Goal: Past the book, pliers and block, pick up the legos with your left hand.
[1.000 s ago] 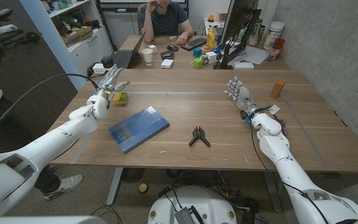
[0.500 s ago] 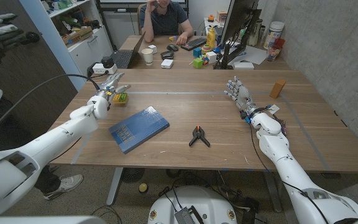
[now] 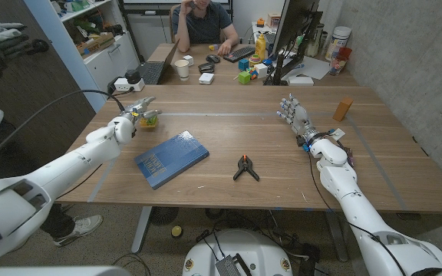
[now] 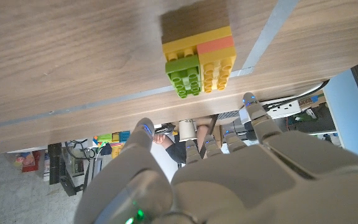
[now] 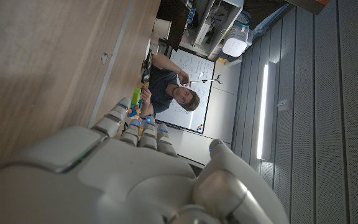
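My left robot hand has a smooth, slightly glossy grey-white plastic shell. The legos are shiny studded plastic. The bench is matt wood with visible grain. The book at near left has a smooth, faintly glossy blue cover.

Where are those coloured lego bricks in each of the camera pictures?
Head view: the legos sit at the table's far left, just under the left hand, whose fingers are spread.
Left wrist view: the legos lie on the wood higher in the picture than the hand's fingertips.
Right wrist view: I can't find them.
Shared landmark: the pale line across the table.
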You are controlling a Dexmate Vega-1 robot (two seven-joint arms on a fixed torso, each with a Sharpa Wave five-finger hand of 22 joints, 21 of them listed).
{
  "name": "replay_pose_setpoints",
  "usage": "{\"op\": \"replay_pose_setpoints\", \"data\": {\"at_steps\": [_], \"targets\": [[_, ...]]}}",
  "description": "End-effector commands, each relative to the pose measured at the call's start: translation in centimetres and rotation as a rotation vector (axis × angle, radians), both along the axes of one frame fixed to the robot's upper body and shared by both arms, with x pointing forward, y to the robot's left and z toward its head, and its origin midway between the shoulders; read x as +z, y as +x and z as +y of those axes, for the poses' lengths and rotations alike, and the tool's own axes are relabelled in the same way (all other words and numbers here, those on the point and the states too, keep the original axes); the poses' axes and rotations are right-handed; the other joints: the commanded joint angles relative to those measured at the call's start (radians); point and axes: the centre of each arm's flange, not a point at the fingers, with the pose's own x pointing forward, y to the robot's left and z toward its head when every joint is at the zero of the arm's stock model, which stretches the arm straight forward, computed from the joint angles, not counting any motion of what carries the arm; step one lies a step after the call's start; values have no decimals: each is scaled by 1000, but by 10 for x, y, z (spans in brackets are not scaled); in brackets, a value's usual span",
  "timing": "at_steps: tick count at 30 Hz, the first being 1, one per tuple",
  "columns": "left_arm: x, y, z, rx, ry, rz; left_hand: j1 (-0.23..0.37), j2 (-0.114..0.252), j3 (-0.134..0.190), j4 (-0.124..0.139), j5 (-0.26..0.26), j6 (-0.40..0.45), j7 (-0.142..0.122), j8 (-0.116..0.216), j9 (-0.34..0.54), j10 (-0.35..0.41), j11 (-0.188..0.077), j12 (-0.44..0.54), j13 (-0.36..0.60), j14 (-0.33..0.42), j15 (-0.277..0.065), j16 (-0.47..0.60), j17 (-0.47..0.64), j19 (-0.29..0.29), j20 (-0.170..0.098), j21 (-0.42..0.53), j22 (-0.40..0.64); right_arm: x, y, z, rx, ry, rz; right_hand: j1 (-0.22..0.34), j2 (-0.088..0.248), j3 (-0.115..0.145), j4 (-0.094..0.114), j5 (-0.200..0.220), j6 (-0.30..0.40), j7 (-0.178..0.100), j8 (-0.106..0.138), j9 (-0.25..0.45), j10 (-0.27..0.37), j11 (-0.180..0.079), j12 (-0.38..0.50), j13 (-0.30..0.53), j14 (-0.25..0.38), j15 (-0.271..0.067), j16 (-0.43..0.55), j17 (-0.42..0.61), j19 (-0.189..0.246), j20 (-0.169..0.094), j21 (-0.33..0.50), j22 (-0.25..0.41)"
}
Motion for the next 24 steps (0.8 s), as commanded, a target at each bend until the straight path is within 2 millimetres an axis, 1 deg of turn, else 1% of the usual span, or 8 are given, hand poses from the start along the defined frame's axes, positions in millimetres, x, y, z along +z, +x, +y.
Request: {"op": "replay_pose_setpoints", "data": {"at_steps": [1,5,6,8,9,13,21,24], "targets": [[-1,9,-1,-12,13,96,18,1,1,-10,-6,9,-4,6,3,8,1,3,3,14,0,9,5,20,1,12,2,1,3,3,11,-1,-8,-2,-2,-3,2,5,4,0,11,3,4,5,7,5,-5,6,10,5,4,2,9,2],[0,11,0,-11,14,110,22,3,1,-12,-7,11,-4,6,3,15,1,4,3,16,0,8,4,24,-2,12,3,1,3,2,10,0,-11,-3,-2,-4,2,5,5,0,11,3,3,6,7,5,-4,6,10,5,5,2,9,2],[0,12,0,-12,15,113,26,9,5,-13,-7,13,-4,6,3,16,3,4,3,16,1,7,4,25,-2,12,3,2,4,2,9,0,-12,-3,-2,-5,2,6,7,-1,11,3,3,4,7,5,-4,6,10,5,5,2,9,2],[0,13,0,-10,14,118,33,14,8,-16,-8,16,-3,7,3,16,3,3,3,16,2,5,4,30,-7,13,3,2,4,2,9,1,-13,-3,-2,-5,3,6,9,-2,12,3,4,5,7,5,-4,6,11,5,5,2,9,2],[-1,14,0,-12,13,124,38,17,8,-18,-11,23,-3,8,4,17,3,2,3,17,3,3,4,45,-16,17,3,2,4,2,9,1,-13,-4,-2,-5,3,6,9,-2,12,3,4,5,7,5,-3,6,11,5,5,2,9,2],[-1,16,-1,-14,16,143,42,21,9,-20,-13,30,-3,10,4,21,6,2,3,20,7,2,4,56,-15,19,4,3,6,3,8,3,-16,-5,-3,-7,3,7,12,-2,13,3,4,3,7,5,-2,7,11,5,6,3,9,2],[-1,20,1,-23,-9,178,38,22,-3,-16,-24,103,0,26,4,89,10,17,3,73,3,14,8,113,-28,30,5,5,7,3,-1,0,-22,-7,-4,-9,4,8,14,-6,13,3,4,4,7,5,2,7,12,5,6,3,9,2],[0,21,1,-22,0,182,26,21,-14,-9,-26,170,1,36,2,169,9,35,2,130,5,26,9,145,-33,31,4,5,8,4,-1,-3,-20,-8,-4,-11,4,9,15,-7,13,3,4,4,7,5,3,7,13,5,7,4,9,2]]}}
